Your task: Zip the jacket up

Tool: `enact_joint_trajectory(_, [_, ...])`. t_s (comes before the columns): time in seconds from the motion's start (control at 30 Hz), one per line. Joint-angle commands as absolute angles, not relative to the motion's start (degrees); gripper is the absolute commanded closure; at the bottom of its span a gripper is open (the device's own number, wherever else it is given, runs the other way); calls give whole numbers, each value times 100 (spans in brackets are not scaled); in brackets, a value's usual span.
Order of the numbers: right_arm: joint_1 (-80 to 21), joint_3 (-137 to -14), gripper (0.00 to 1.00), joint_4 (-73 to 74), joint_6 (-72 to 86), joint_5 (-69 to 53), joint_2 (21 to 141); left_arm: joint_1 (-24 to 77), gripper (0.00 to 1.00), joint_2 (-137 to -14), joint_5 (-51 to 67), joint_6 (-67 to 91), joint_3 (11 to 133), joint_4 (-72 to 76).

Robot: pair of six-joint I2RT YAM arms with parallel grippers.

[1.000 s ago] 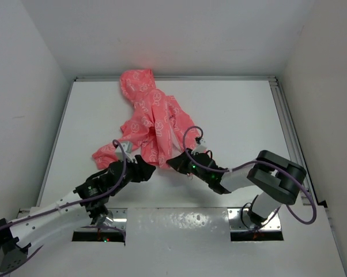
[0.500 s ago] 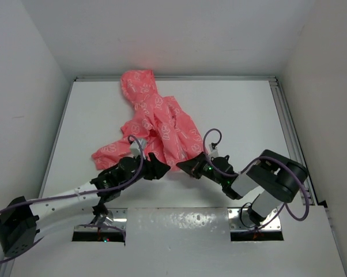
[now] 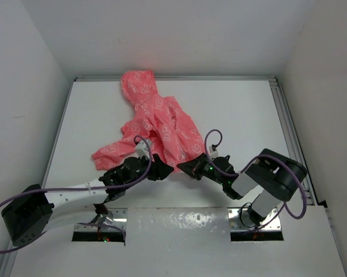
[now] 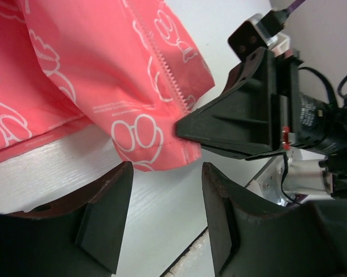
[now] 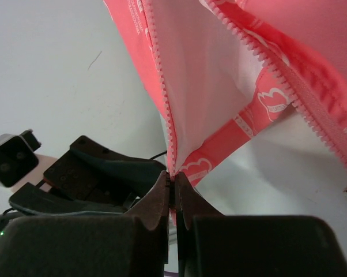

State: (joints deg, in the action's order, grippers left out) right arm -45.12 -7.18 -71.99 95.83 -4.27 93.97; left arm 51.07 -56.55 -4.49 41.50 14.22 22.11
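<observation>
Right wrist view: the right pincer [image 5: 173, 193] is clenched on the lower end of one zipper tape [image 5: 162, 92] of the jacket [image 5: 312, 52], with the fabric pinched between its closed fingertips. Just beyond the pinch the front lies open. White lining [image 5: 202, 75] shows between this tape and the opposite tooth row [image 5: 303, 104], which runs off to the pincer's right. Close in front and facing it, the left pincer [image 4: 166, 184] stands released. Its two fingers are spread either side of the hem corner [image 4: 142, 144] and, as far as can be seen, do not touch it. Farther out, the rest of the jacket trails away from both pincers across the bench [image 3: 237, 109], with the hood [image 3: 136, 83] at the far end and one sleeve [image 3: 110, 151] out on the left arm's side. Step in hand, as judged: preparing the zipper's bottom ends, since the two sides are not yet joined. The next move calls for the left pincer to close on the held hem corner and take it over from the right pincer. The thin fabric may slip or fold.
</observation>
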Motion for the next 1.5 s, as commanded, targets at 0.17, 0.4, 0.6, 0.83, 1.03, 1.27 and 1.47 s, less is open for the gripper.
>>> enact_joint_trajectory(0.17, [-4491,-800,100,-9633,9703,-483,9097,5036,50,-6073,-291,4218,1468,2917])
enact_joint_trajectory(0.4, [-4491,-782,100,-9633,9738,-475,9070,5001,50,-6301,-35,4289,1371,3559])
enact_joint_trajectory(0.6, [-4491,-782,100,-9642,9747,-466,9053,5001,52,-6600,167,4333,1389,3797])
enact_joint_trajectory(0.83, [-4482,-791,100,-9633,9747,-501,9000,5001,61,-6750,62,4351,1389,3981])
enact_joint_trajectory(1.03, [-4482,-800,100,-9642,9791,-510,9070,4992,71,-6855,26,4342,1397,4183])
enact_joint_trajectory(1.27, [-4482,-782,100,-9642,9800,-510,9088,4992,85,-7022,26,4377,1433,4377])
enact_joint_trajectory(1.47, [-4482,-765,100,-9642,9817,-501,9132,4992,100,-7014,26,4395,1407,4403])
